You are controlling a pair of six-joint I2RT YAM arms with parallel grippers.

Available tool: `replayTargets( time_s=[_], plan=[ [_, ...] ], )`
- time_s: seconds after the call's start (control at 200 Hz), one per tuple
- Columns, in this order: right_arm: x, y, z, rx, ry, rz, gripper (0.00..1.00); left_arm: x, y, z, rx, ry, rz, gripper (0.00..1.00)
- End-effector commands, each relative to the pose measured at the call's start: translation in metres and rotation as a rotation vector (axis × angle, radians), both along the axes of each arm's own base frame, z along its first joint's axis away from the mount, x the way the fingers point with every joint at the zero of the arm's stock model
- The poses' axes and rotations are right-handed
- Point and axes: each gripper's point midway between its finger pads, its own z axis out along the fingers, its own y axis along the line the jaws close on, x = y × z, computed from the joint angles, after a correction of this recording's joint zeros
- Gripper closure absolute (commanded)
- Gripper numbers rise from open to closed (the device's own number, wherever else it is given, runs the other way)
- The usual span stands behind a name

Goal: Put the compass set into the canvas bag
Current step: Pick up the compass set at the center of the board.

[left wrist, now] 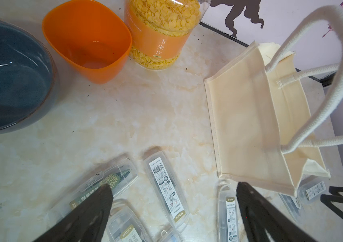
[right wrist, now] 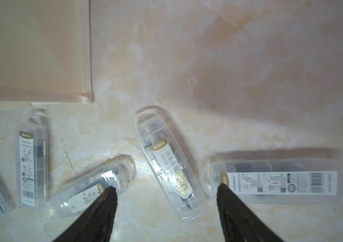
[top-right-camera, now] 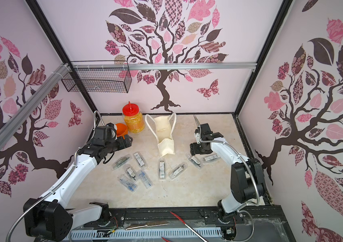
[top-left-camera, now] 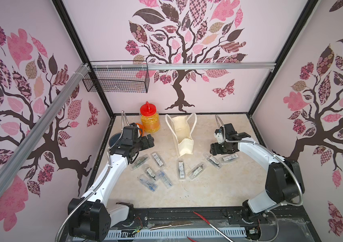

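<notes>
The cream canvas bag [top-left-camera: 185,144] [top-right-camera: 166,144] stands upright and open-mouthed at mid-table, handles up. Several compass sets in clear plastic cases lie scattered in front of it. My right gripper [top-left-camera: 211,151] [right wrist: 166,197] hovers low, right of the bag, jaws apart; a tilted compass set [right wrist: 170,167] [top-left-camera: 212,160] lies on the table with its end between the fingertips, not gripped. Another compass set [right wrist: 277,182] lies beside the right finger. My left gripper [top-left-camera: 150,142] [left wrist: 174,188] is open above a compass set [left wrist: 166,188], left of the bag [left wrist: 246,125].
A red-lidded jar [top-left-camera: 149,119] of corn flakes, an orange cup [left wrist: 86,42] and a dark blue bowl [left wrist: 9,73] stand at the back left near my left arm. A wire basket [top-left-camera: 116,77] hangs on the back wall. A red-handled tool [top-left-camera: 204,220] lies on the front rail.
</notes>
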Motion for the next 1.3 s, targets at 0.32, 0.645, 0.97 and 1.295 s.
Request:
replayTargets(
  time_s=[0.32, 0.645, 0.97, 1.295],
  plan=[
    [-0.014, 0.002, -0.042, -0.091, 0.145, 0.005, 0.30, -0.007, -0.004, 0.010, -0.028, -0.007, -0.016, 0.04],
    [-0.013, -0.001, -0.062, -0.111, 0.164, -0.031, 0.32, -0.008, -0.005, 0.009, -0.034, -0.006, -0.019, 0.04],
    [-0.019, 0.002, -0.077, -0.088, 0.200, -0.061, 0.36, -0.012, -0.003, 0.005, -0.032, 0.008, -0.010, 0.04],
    [-0.018, 0.002, -0.088, -0.109, 0.219, -0.085, 0.41, -0.014, -0.002, 0.002, -0.027, 0.014, -0.004, 0.04]
  ],
)
